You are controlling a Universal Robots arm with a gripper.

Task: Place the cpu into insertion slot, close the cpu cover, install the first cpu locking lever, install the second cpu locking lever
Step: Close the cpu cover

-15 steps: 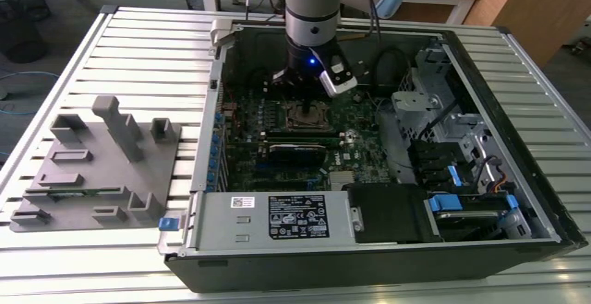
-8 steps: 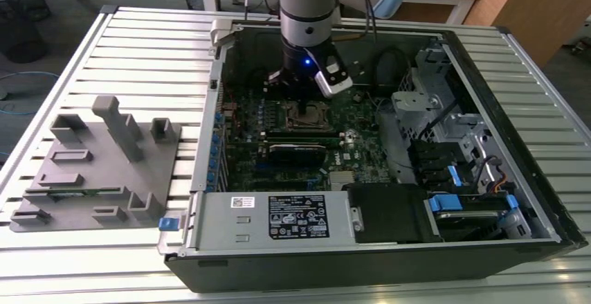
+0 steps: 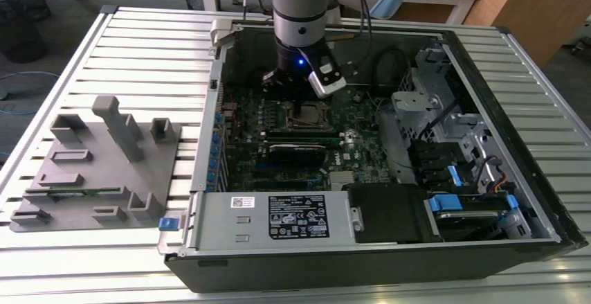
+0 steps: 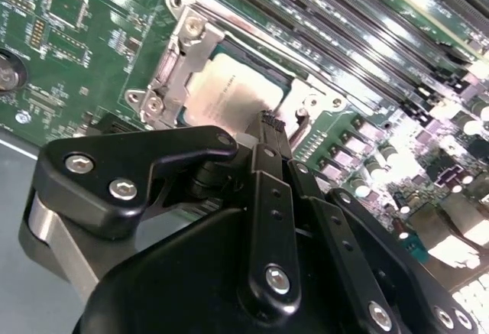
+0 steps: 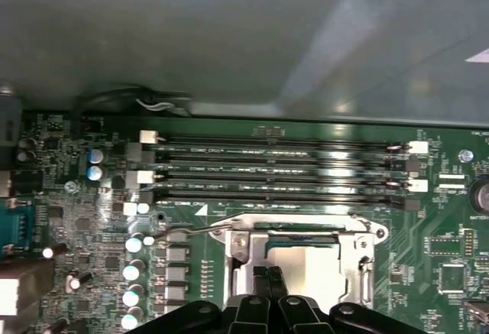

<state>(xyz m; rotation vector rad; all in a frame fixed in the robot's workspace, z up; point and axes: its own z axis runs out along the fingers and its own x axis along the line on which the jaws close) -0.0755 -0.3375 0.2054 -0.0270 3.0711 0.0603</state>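
Closest in the first wrist view, the gripper (image 5: 267,279) has its two black fingers (image 5: 258,282) pressed together with nothing visible between them. The tips hover just over the edge of the cpu (image 5: 309,261). The cpu lies seated in the insertion slot (image 3: 304,115) on the green motherboard (image 5: 84,219), its dull silver top showing through the square window of the cpu cover (image 5: 359,256). The cover lies flat around the chip, its metal frame framing all the sides that show. A thin wire lever (image 5: 191,231) runs along the socket's edge on the side facing the memory slots (image 5: 275,170); whether it is hooked down I cannot tell. Beyond those long black slots rises the grey wall of the computer case (image 5: 244,36). In the exterior view the arm (image 3: 301,13) reaches down into the open case, with the white-labelled power supply (image 3: 295,215) at the near edge. A grey fixture block (image 3: 93,172) rests on the slatted table (image 3: 138,34) at the exterior view's left.
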